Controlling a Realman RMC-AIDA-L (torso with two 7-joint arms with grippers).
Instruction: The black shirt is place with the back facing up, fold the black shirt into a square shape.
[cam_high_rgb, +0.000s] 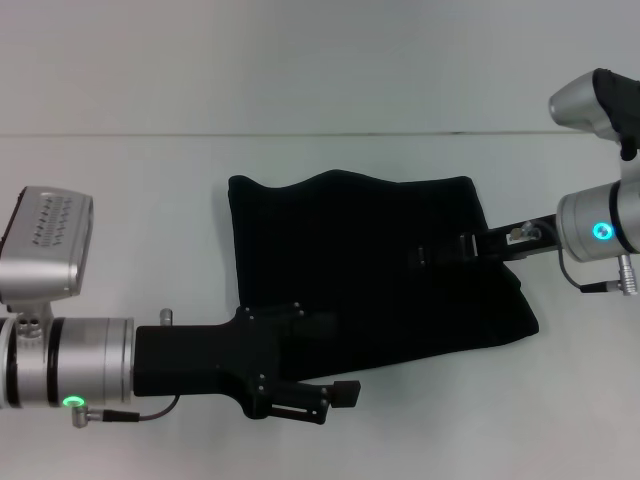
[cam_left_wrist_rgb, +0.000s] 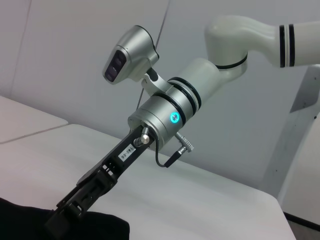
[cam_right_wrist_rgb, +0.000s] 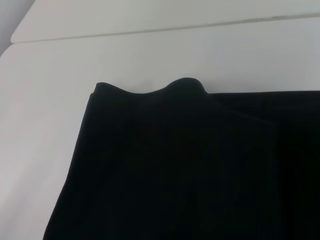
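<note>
**Black cloth half folded, both pincers at its edges**

Dark against dark at the right pincer (cam_high_rgb: 440, 252): reaching in from the right edge over the middle of the black shirt (cam_high_rgb: 370, 260), tips low on or just above the fabric. Impossible to tell whether spread or pinching cloth, since black fingers merge with black cloth in the head view and in the left wrist view alike. Higher and nearer, left pincer (cam_high_rgb: 335, 392) at the shirt's near-left edge, partly over the fabric, fingers pointing right; wide open with nothing clearly between them.

Around both, shirt lying flat on the white counter (cam_high_rgb: 120, 180), already a compact block, roughly rectangular: far edge wavy, near-right corner bulging out past the rest. Not yet a true square, by the look of it.

For a clean fold: grip the full stack of layers at an edge, not just the top one; lift low; carry both sides level so the crease runs straight; lay edge onto edge; tuck that bulging corner in. Release only once flat, to avoid dragging the pile out of shape.
</note>
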